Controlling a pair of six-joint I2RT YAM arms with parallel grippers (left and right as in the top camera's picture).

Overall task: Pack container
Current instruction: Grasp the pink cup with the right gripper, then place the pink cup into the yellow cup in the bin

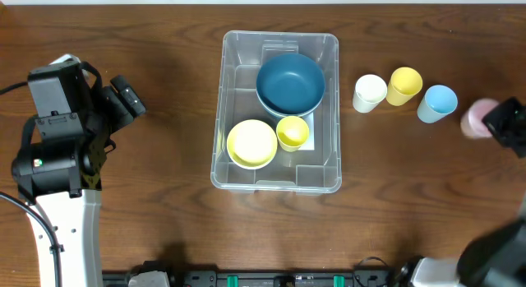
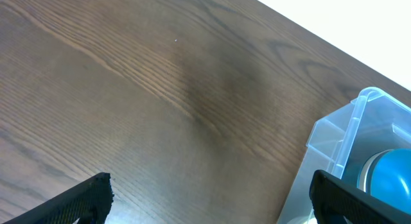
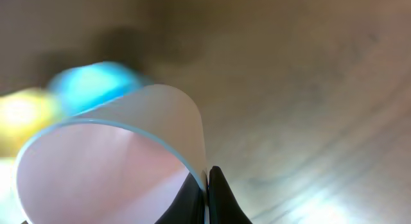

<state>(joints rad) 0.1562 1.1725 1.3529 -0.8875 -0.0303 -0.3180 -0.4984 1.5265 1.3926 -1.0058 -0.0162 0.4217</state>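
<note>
Clear rectangular plastic container [image 1: 280,111] holds three dishes; right gripper [image 3: 207,185] pinches pink plastic cup [image 3: 109,160]; three cups remain right.

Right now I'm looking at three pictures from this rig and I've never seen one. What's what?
Two robot arms work at a wooden table, each ending in a two-finger pincer.

The overhead picture looks straight down. The other two come from cameras on the wrists, so each shows its own fingers.

In the middle sits a clear bin holding a blue bowl, a yellow bowl and a yellow cup. To its right, white, yellow and blue cups stand in a row.

The left pincer is open and empty, over bare table beside the bin. The right pincer pinches the rim of a pink cup at the far right.
</note>
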